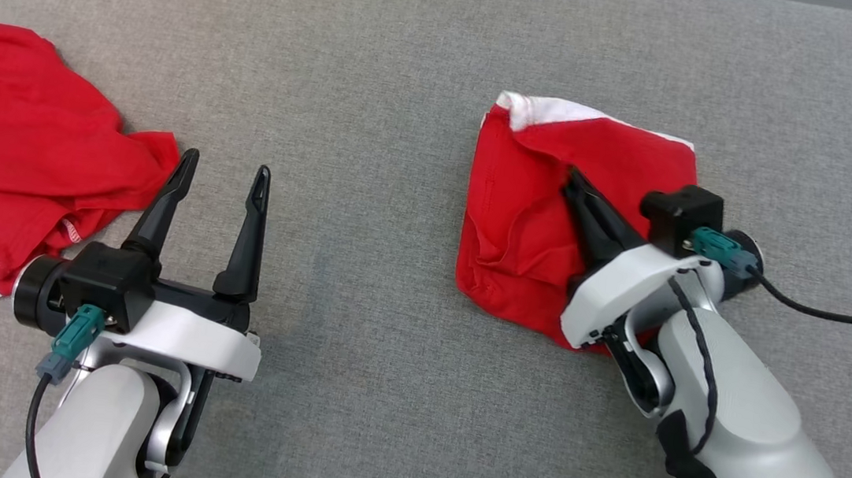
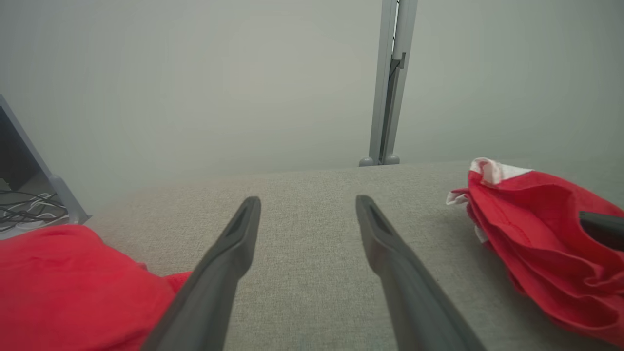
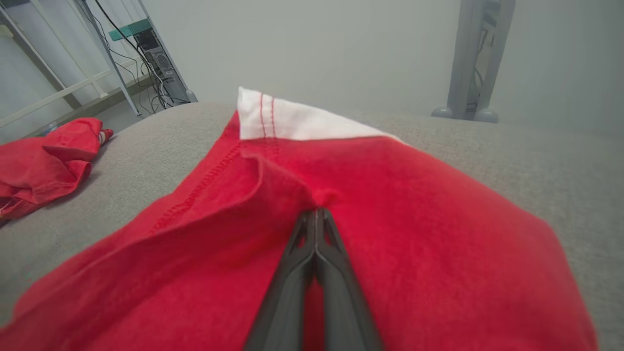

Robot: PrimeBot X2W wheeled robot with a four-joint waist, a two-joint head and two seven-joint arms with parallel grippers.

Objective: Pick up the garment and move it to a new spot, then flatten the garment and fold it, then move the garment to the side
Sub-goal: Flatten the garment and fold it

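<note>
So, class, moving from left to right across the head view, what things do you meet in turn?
Crumpled red garment → left hand, open → folded red garment → black cable.

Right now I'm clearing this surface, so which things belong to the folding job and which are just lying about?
Job: folded red garment, pinched by shut right gripper; open left gripper; grey fabric surface.
Lying about: crumpled red garment at left; grey post; cables.

head overhead; wrists seemingly share garment (image 2: 526, 229)
</note>
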